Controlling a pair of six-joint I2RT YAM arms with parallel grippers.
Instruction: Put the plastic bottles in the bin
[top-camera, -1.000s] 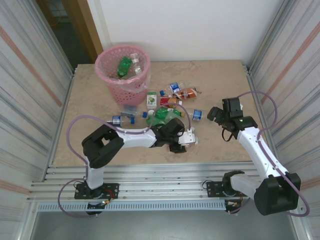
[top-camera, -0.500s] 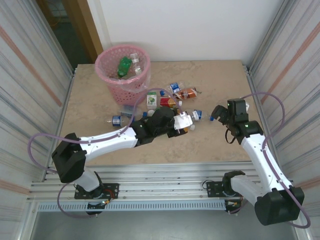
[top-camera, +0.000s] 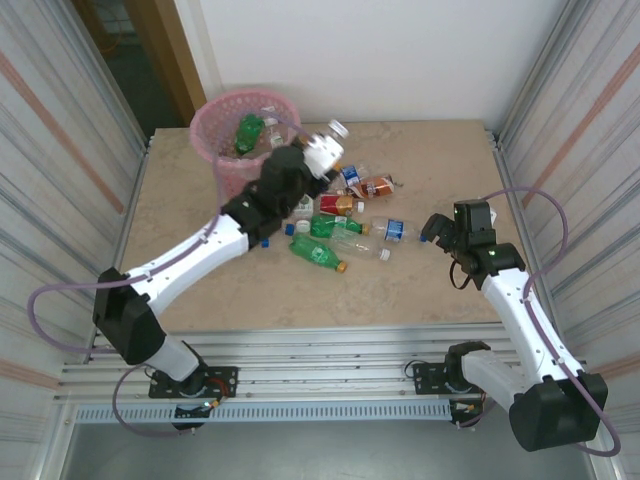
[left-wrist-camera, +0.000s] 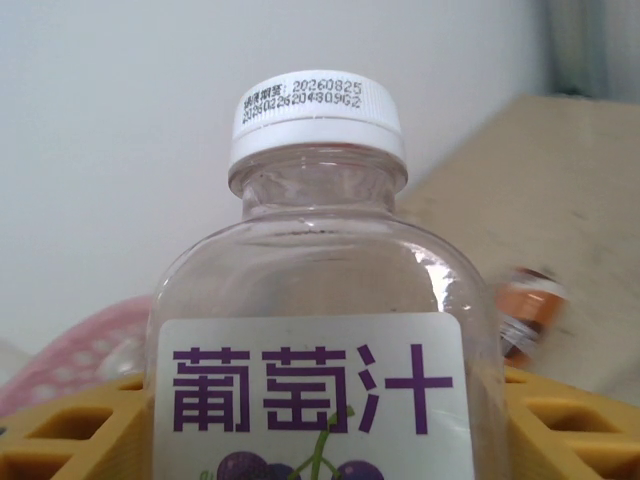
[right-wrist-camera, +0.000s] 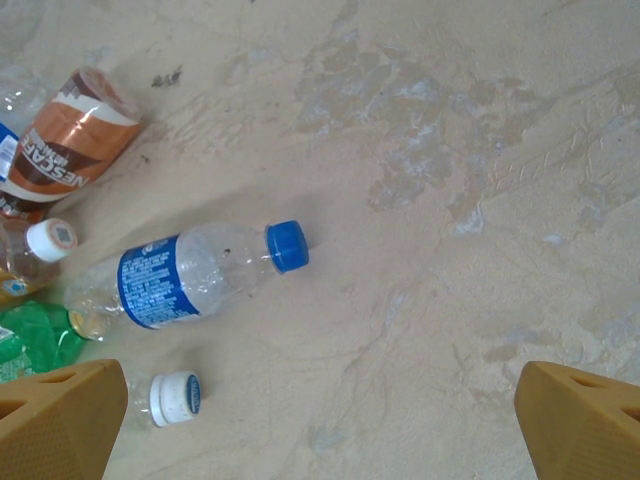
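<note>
Just right of the bin (top-camera: 203, 130), the left gripper (top-camera: 318, 158) holds a clear grape-juice bottle (left-wrist-camera: 318, 300) aloft. Its yellow fingers (left-wrist-camera: 70, 435) are clamped on either side of the label, and the white cap points toward the far wall. A second ago that arm was folded low over the heap at mid-table. It has since stretched out and swung up and leftward, lifting the bottle off the pile. From overhead the bottle seems to sit beside the pink rim rather than over the mouth, though its height makes that hard to judge. A little more travel is probably needed before release. A green bottle (top-camera: 245, 130) already lies inside the bin. The right gripper (right-wrist-camera: 320, 420) hangs wide open and empty above bare tabletop, near a blue-capped water bottle (right-wrist-camera: 180, 275). Several bottles remain scattered between the arms, among them a flattened green bottle (top-camera: 318, 252) and a Nescafé bottle (right-wrist-camera: 60, 150).
</note>
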